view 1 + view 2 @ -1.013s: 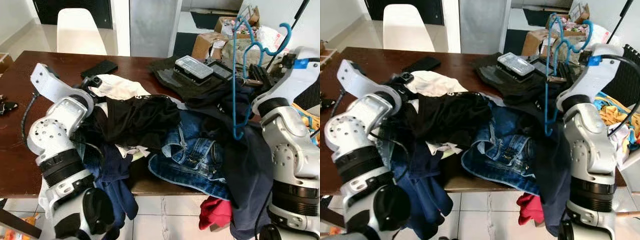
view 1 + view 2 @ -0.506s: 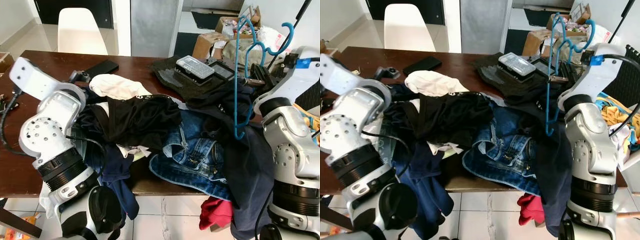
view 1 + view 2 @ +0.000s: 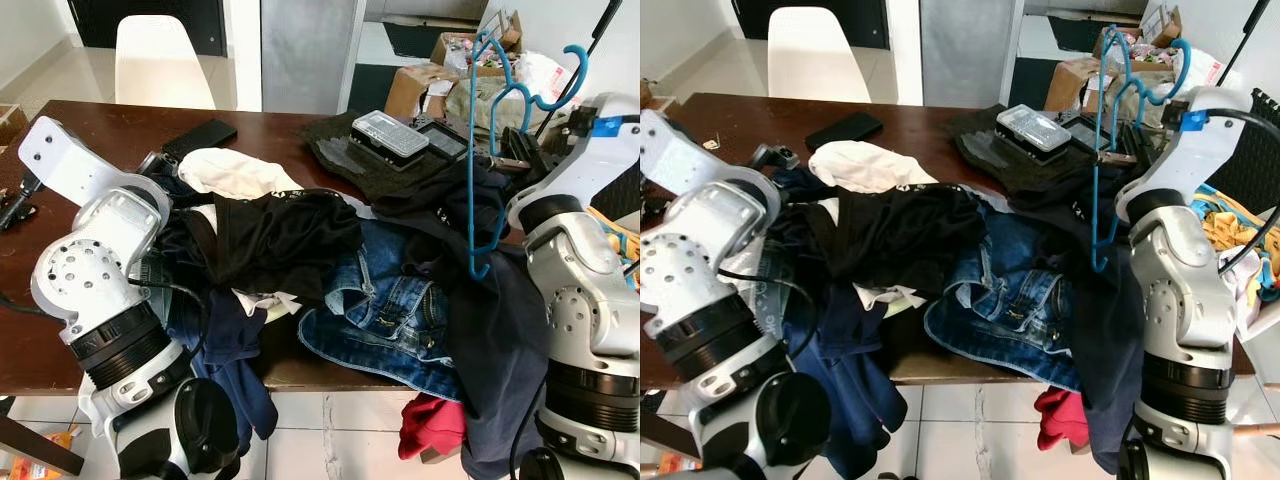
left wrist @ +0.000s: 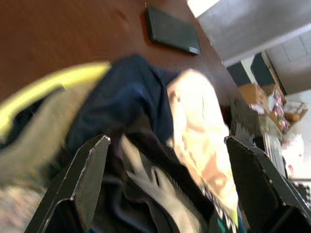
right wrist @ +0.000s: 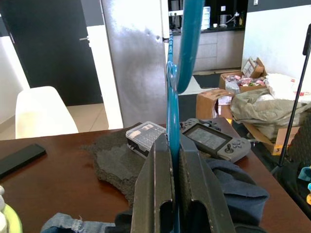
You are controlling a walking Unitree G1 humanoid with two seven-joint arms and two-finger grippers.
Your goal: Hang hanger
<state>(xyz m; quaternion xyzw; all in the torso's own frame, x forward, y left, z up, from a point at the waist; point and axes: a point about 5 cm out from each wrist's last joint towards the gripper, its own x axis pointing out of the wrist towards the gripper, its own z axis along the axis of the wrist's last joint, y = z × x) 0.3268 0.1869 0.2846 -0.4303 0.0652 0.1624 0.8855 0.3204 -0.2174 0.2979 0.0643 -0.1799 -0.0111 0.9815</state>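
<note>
Your blue hanger (image 3: 476, 150) stands upright at the right side of the bench (image 3: 110, 135), its hooks up near the top of the head views and its lower end hanging just above the dark navy garment (image 3: 495, 330) that drapes over the bench edge. The right claw (image 5: 169, 194) has it: in the right wrist view the two black fingers (image 5: 154, 189) are pressed together on the hanger's thin blue shaft, with the curved part rising above them.

Beside the hanger you see jeans (image 3: 385, 315) in a heap, then a black top (image 3: 275, 235) and a white cloth (image 3: 235, 172) farther left. Behind the pile lie a dark mat (image 3: 350, 150) with a clear box (image 3: 387, 133) on it and a handheld console (image 5: 214, 138) just beside that. A phone (image 3: 198, 136) lies flat on the bare wood toward the far left, and a white chair (image 3: 160, 62) stands behind the bench. Cardboard boxes (image 3: 420, 85) sit on the floor beyond the right end, and something red (image 3: 430, 425) hangs under the bench edge.

Your left claw (image 4: 165, 179) is spread wide, holding nothing, and hovers over the navy and white cloth at the left end of the pile; that wrist view is blurred.
</note>
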